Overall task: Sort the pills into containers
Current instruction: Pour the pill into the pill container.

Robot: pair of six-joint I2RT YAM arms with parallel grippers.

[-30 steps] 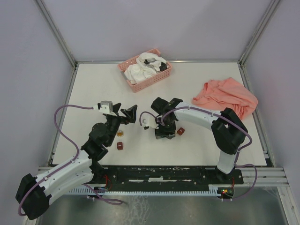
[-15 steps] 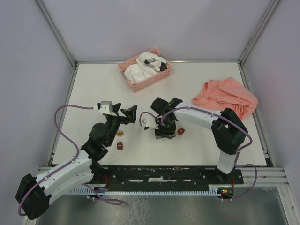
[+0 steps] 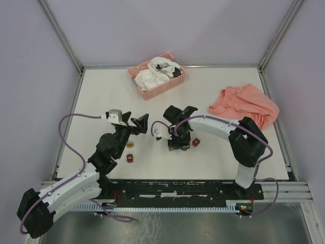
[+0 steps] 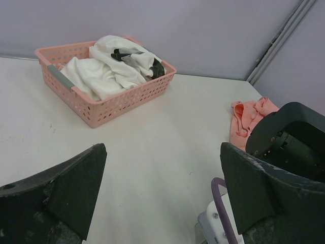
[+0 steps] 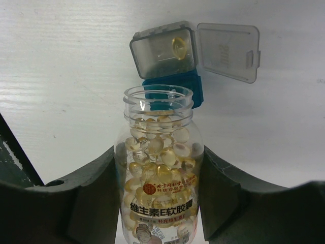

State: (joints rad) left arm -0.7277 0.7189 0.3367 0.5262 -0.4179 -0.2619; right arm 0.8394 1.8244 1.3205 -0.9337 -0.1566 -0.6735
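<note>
My right gripper [image 5: 159, 175] is shut on a clear uncapped jar [image 5: 158, 168] full of amber pills [image 5: 162, 173], holding it by its sides. Just beyond the jar's mouth stands a grey container [image 5: 163, 50] with its lid [image 5: 227, 51] flipped open and one pill [image 5: 177, 47] inside. A teal container [image 5: 177, 91] sits between it and the jar. In the top view the right gripper [image 3: 177, 141] is low over the table, with one dark red container [image 3: 196, 143] beside it and another [image 3: 130, 158] near the left arm. My left gripper [image 3: 134, 122] [image 4: 162, 175] hovers open and empty.
A pink slatted basket [image 3: 165, 86] [image 4: 109, 104] with white cloth stands at the back. A salmon cloth [image 3: 244, 104] [image 4: 249, 119] lies at the right. A small amber-and-white piece [image 3: 130, 146] lies under the left wrist. The right arm's wrist [image 4: 289, 140] is close to my left gripper.
</note>
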